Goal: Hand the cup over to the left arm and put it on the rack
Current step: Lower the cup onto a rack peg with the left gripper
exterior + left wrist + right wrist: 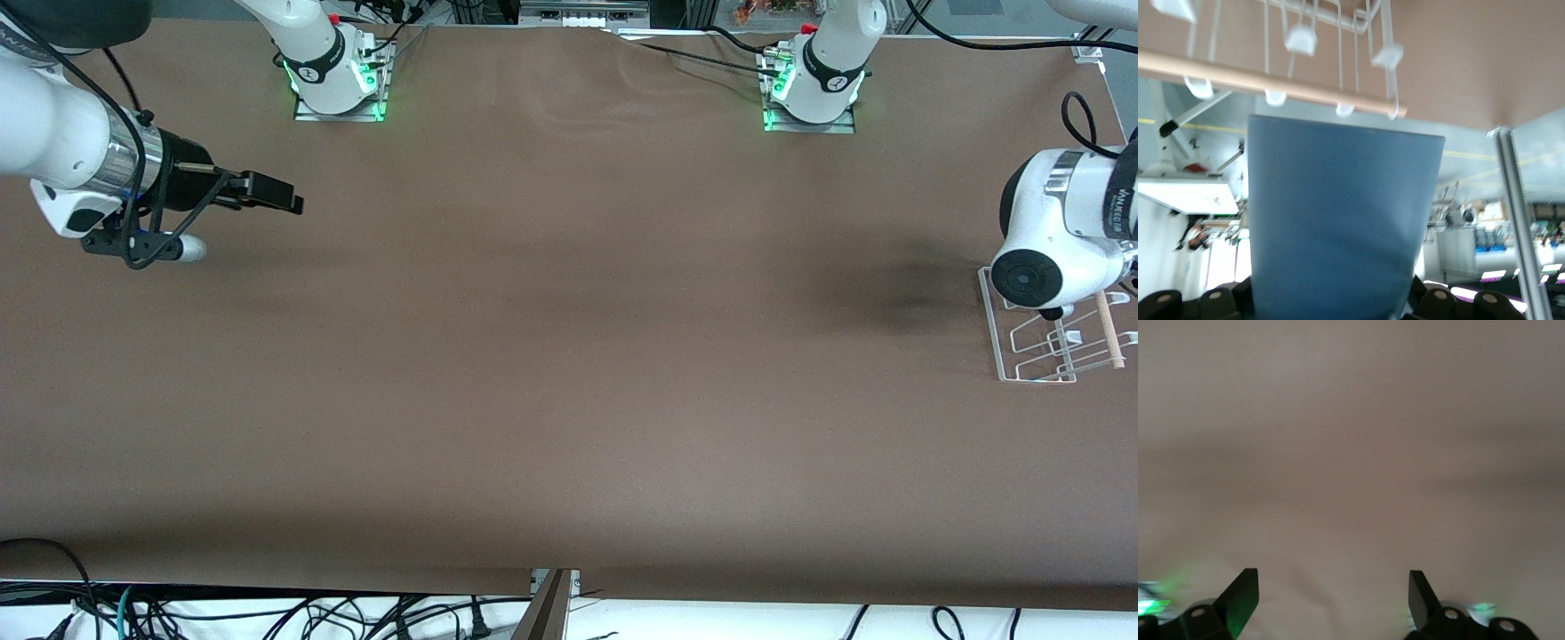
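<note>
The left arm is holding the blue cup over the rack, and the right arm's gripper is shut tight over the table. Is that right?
Not quite. The right gripper is open, not shut: the right wrist view shows its two fingers spread wide apart with only bare table between them. The rest holds: the left gripper holds the cup by the rack.

Light-blue cup (1338, 220) held in left tool (1331, 303) over white wire rack (1036, 342).
</note>
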